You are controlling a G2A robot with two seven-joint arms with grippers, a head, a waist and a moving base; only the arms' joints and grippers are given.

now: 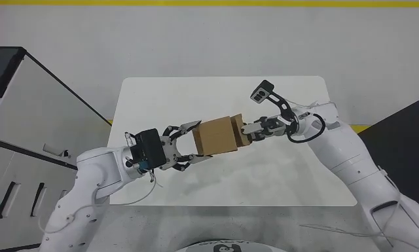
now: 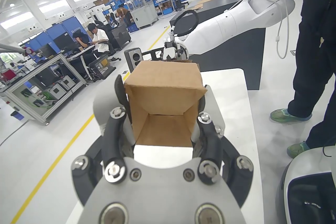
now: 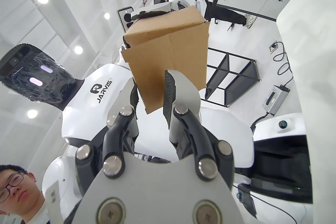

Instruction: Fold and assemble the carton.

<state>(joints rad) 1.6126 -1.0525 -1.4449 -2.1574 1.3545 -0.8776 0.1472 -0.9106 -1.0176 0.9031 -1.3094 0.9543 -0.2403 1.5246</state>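
Note:
A brown carton is held over the middle of the white table, between my two grippers. Its open end faces my left gripper, and one flap there is bent inward. My left gripper straddles that end, with a finger lying against each side wall. At the opposite end, my right gripper is part open at a flap. In the right wrist view the carton stands beyond my right gripper, with the flap's corner between the fingers.
The table has bare surface on every side of the carton. A light grey cabinet stands off the table's left edge and a dark block off its right. A yellow floor line runs behind the table.

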